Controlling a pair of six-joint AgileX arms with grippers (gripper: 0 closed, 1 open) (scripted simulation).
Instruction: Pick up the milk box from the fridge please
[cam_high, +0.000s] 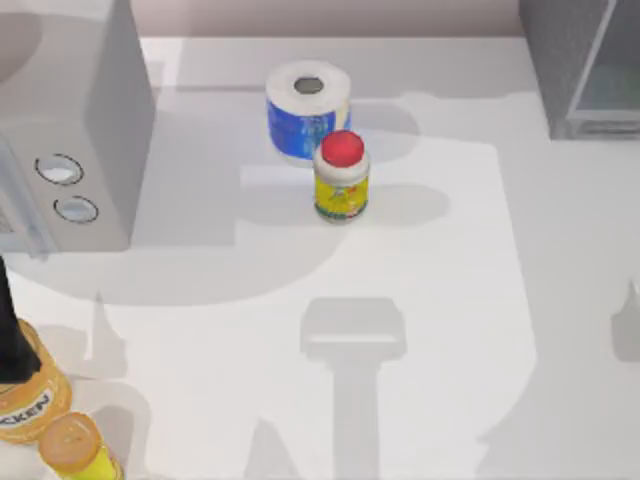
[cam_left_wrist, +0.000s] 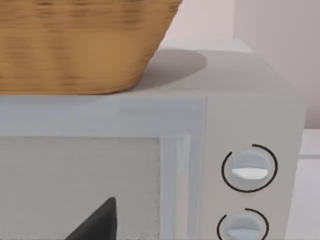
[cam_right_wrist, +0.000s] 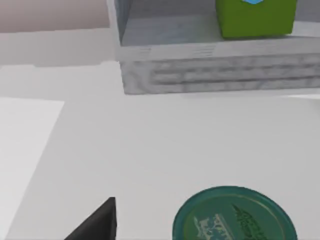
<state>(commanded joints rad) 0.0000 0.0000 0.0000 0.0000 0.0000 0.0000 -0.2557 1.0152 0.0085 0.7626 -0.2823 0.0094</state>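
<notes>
The fridge (cam_high: 565, 70) is the dark grey cabinet at the table's back right corner, with a pale glassy panel (cam_high: 612, 75). In the right wrist view its grey front ledge (cam_right_wrist: 220, 75) lies ahead, and the milk box (cam_right_wrist: 256, 20) stands inside on the fridge floor. Just the carton's green lower part with a bit of blue print is in the picture. A dark piece of my right gripper (cam_right_wrist: 95, 224) is over the white table, well short of the fridge. A dark piece of my left gripper (cam_left_wrist: 95, 224) faces the light grey box with two dials (cam_left_wrist: 250, 170).
The light grey dial box (cam_high: 70, 130) fills the back left, with a wicker basket (cam_left_wrist: 75, 45) on top. A blue-and-white paper roll (cam_high: 305, 110) and a red-capped yellow bottle (cam_high: 342, 178) stand mid-table. Orange bottles (cam_high: 70, 445) crowd the front left. A green round lid (cam_right_wrist: 235, 215) lies near my right gripper.
</notes>
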